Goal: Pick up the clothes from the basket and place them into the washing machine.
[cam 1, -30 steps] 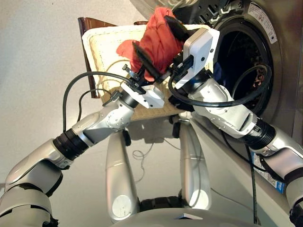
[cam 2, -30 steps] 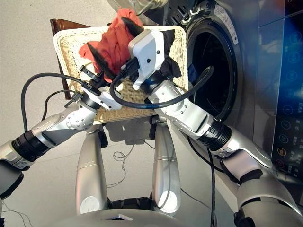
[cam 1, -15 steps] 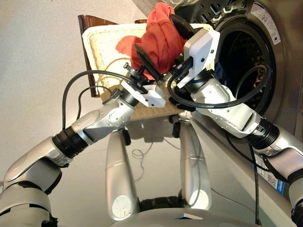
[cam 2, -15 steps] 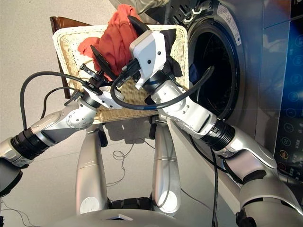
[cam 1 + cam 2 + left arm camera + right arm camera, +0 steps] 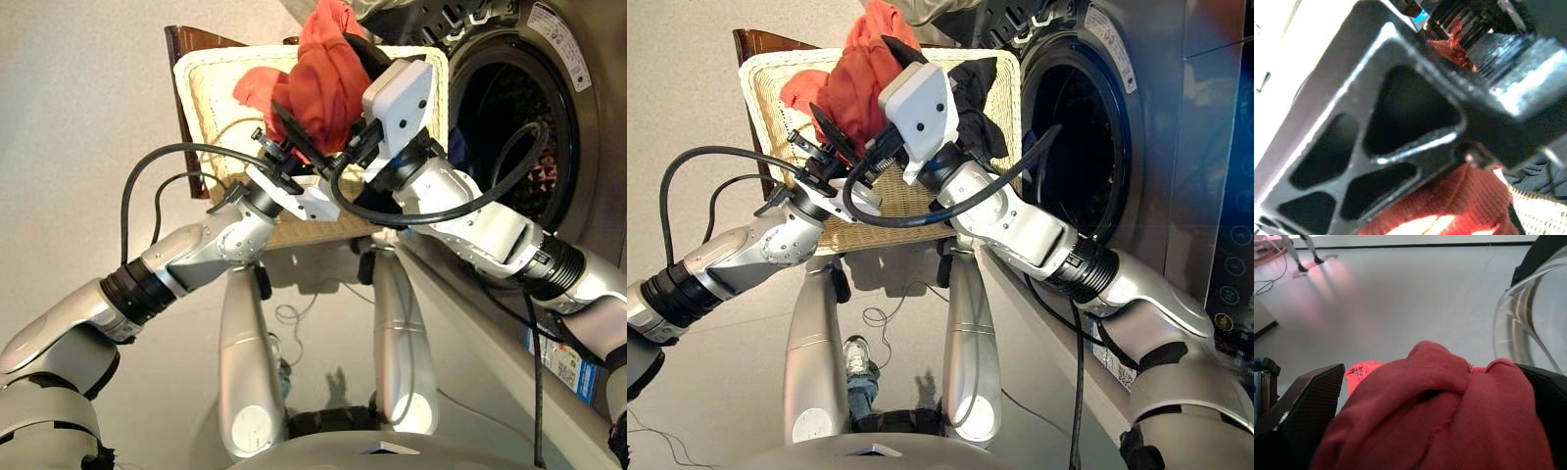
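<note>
Above the basket (image 5: pixel 211 93), both grippers are at the coral garment (image 5: pixel 328 78).

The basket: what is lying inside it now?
Inside the basket a black garment lies near the washing machine. The lifted coral red garment and both arms hide the middle; more cannot be seen.
</note>
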`<state>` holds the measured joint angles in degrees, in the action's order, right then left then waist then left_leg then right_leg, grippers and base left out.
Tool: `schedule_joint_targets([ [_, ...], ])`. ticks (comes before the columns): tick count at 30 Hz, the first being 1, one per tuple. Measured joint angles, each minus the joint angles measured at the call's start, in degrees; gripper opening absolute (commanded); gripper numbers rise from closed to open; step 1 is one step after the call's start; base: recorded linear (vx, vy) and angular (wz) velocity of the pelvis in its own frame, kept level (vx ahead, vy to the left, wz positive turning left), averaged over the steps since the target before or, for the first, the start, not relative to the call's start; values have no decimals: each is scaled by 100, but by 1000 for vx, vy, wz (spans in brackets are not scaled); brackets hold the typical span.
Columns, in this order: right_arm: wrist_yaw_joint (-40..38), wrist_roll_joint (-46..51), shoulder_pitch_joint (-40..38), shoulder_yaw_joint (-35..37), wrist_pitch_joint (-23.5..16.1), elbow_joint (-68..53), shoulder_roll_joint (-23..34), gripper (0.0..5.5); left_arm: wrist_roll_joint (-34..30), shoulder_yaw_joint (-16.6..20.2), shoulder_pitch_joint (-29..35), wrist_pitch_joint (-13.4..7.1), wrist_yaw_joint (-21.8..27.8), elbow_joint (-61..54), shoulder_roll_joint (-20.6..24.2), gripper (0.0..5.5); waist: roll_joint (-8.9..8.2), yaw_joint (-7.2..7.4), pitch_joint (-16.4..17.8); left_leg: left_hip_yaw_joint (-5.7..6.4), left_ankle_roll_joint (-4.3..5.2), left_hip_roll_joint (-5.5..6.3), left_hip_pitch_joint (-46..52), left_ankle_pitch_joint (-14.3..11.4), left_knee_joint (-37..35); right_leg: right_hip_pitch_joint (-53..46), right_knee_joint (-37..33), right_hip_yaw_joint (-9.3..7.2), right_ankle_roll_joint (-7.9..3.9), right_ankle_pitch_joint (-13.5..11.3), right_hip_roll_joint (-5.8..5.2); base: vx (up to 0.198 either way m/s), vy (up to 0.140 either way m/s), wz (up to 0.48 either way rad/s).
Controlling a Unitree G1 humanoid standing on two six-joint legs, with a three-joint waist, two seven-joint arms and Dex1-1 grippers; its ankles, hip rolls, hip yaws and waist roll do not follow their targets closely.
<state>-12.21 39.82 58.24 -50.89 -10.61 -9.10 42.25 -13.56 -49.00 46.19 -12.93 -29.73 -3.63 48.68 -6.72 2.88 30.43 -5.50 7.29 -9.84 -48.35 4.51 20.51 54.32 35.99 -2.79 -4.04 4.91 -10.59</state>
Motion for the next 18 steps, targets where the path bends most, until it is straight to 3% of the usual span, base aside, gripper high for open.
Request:
schedule_joint_targets([
  [1,5,33,15,-35,1,2,10,194,0,-12,1,12,0,0,1,0,0,-1,0,-1,-1,2,-2,0,3,0,-1,1,-2,-2,-4,0,0,0],
  [2,36,110,31,-75,0,2,12,0,0,-19,1,38,1,0,1,0,0,1,0,-1,-2,1,-2,-1,5,0,1,1,-2,-2,-4,0,0,0],
  [8,145,212,155,-89,-11,7,47,0,6,-58,1,210,8,1,43,0,0,4,0,7,-9,-1,-3,-11,66,-20,20,3,-4,-5,-4,0,0,0],
  [12,187,213,72,-68,-29,-1,71,0,5,-75,-3,213,74,1,35,0,0,-4,0,28,-10,4,151,-12,63,-199,7,-15,-7,-5,-9,15,6,1],
  [18,261,91,-370,199,-124,101,-123,0,9,-108,-55,256,257,6,-30,0,0,5,-1,-23,-29,48,1027,-10,-175,-1015,-149,-15,-49,25,-42,34,8,-11],
])
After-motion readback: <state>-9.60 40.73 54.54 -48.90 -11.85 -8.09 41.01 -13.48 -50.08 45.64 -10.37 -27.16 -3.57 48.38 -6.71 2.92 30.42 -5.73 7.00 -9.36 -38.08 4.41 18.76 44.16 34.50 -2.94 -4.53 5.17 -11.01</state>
